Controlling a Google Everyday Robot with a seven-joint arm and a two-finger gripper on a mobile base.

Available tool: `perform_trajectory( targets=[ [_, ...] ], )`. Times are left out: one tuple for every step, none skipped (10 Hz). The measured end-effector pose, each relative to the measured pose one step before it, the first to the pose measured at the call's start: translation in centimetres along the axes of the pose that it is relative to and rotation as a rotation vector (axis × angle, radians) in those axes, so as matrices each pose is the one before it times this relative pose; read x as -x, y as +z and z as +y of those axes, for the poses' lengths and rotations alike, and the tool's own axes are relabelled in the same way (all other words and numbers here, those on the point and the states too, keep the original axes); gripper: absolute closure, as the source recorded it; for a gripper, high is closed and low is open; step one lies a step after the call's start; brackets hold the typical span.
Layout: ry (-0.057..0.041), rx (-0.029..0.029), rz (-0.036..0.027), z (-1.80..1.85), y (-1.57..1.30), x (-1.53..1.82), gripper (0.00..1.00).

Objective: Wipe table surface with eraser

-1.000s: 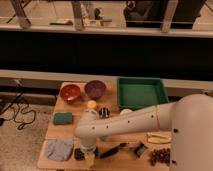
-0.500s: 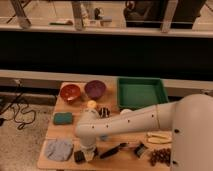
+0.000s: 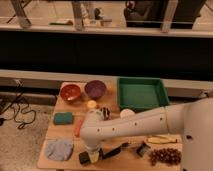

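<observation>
Jaw state can't be told — gripper (image 3: 93, 152) sits low at bottom centre-left, touching dark eraser (image 3: 84, 159) on table (image 3: 80, 106). Wiping looks barely begun — nearly all the surface is left.

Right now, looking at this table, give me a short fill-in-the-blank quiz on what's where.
1. The tray is ____ in colour.
2. The second bowl, beside the orange bowl, is ____.
3. The gripper is low at the ____ edge of the table, next to the grey cloth.
Missing words: green; purple; front.
</observation>
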Motion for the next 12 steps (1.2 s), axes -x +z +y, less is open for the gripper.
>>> perform_trajectory(
  targets=[
    [-0.00524,-0.01284,0.00218,0.145,-0.193,-0.714,0.86],
    [-0.00947,-0.0108,-0.00064,-0.058,-0.119,-0.167,0.86],
    [-0.0092,-0.00475,0.00042,-0.125,0.036,0.217,0.86],
    [-0.01048,0.00034,-0.00152,-0.17,0.27,0.612,0.86],
    [-0.00994,0.00231,-0.00091,-0.114,0.297,0.526,0.86],
    [-0.00574,0.00358,-0.0012,-0.029,0.32,0.308,0.86],
    [-0.00366,0.00311,-0.00129,-0.024,0.28,0.206,0.86],
    [-0.00754,0.00572,-0.00313,-0.009,0.343,0.361,0.86],
    [-0.00499,0.00274,-0.0008,-0.019,0.199,0.192,0.86],
    [-0.00194,0.00119,0.00025,-0.021,0.065,0.066,0.86],
    [-0.00335,-0.00008,0.00043,-0.077,0.029,0.119,0.86],
    [-0.00346,-0.0004,0.0006,-0.088,-0.007,0.126,0.86]
  ],
)
